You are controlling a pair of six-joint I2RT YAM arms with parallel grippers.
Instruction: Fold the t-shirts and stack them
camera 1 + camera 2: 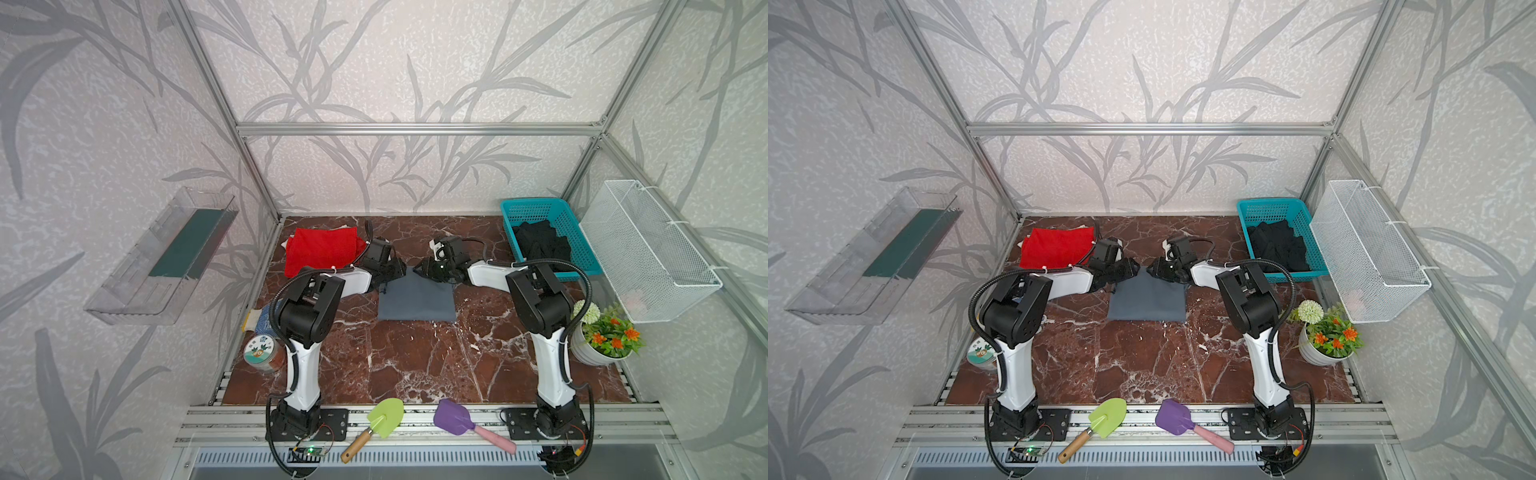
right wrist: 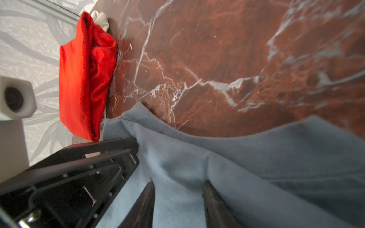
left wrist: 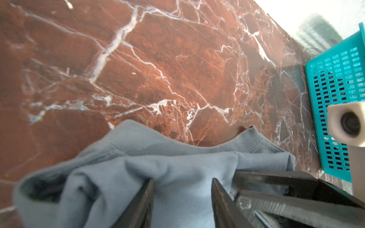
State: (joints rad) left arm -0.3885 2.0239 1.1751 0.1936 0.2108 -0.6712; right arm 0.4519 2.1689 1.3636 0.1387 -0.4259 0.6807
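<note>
A: Position of the grey-blue t-shirt (image 1: 415, 301)?
B: Mid-table, long axis left-right, far edge bunched up.
A: Arms?
B: Left gripper (image 1: 400, 271) and right gripper (image 1: 419, 266) both at that far edge, tips near each other. The cloth's body lies toward the bases. Neither arm is nearer.
A: Jaws?
B: Both 2 pairs part-way apart, cloth between the fingers (image 3: 145, 197). Pinched or not, cannot tell.

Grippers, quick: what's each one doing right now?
Left gripper: jaws apart, grey-blue t-shirt between them; grip cannot be told.
Right gripper: jaws apart, same shirt between them; grip cannot be told.
</note>
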